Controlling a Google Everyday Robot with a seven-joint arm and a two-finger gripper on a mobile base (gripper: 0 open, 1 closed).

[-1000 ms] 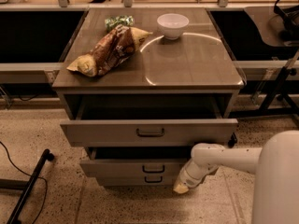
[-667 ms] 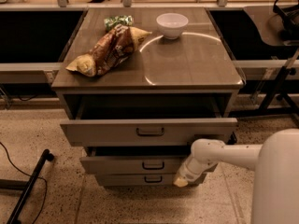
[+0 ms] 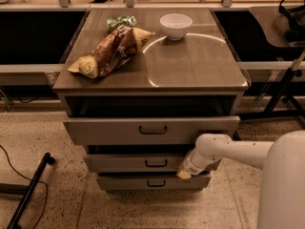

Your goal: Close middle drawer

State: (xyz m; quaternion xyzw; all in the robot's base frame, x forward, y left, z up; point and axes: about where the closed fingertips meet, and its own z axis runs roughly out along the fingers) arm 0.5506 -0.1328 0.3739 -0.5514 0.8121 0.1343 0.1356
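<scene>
Camera view: middle drawer (image 3: pixel 143 163) sits slightly out, below the further-pulled top drawer (image 3: pixel 119 130) and above the lowest drawer (image 3: pixel 128 182). Pincer (image 3: pixel 185 173) is at the right end of its front, arm reaching in from the right; apart or together, cannot tell. Surface (image 3: pixel 200 66) carries a chip bag (image 3: pixel 112 51) and a white bowl (image 3: pixel 175 25).

My gripper (image 3: pixel 185 174): pale yellowish tip on my white arm (image 3: pixel 233 149), at the right end of the middle drawer (image 3: pixel 114 162). That drawer has a grey-tan front and a dark handle (image 3: pixel 156 163). Top drawer (image 3: pixel 105 130) and bottom drawer (image 3: pixel 124 182) are the same grey-tan. Cabinet top (image 3: pixel 190 66) is brown-grey with a pale curved line. Bowl (image 3: pixel 176 25) white. Chip bag (image 3: pixel 112 51) brown and reddish, yellow ends. Small bag (image 3: pixel 120 22) green. Floor (image 3: pixel 57 204) beige with dark speckles.
</scene>
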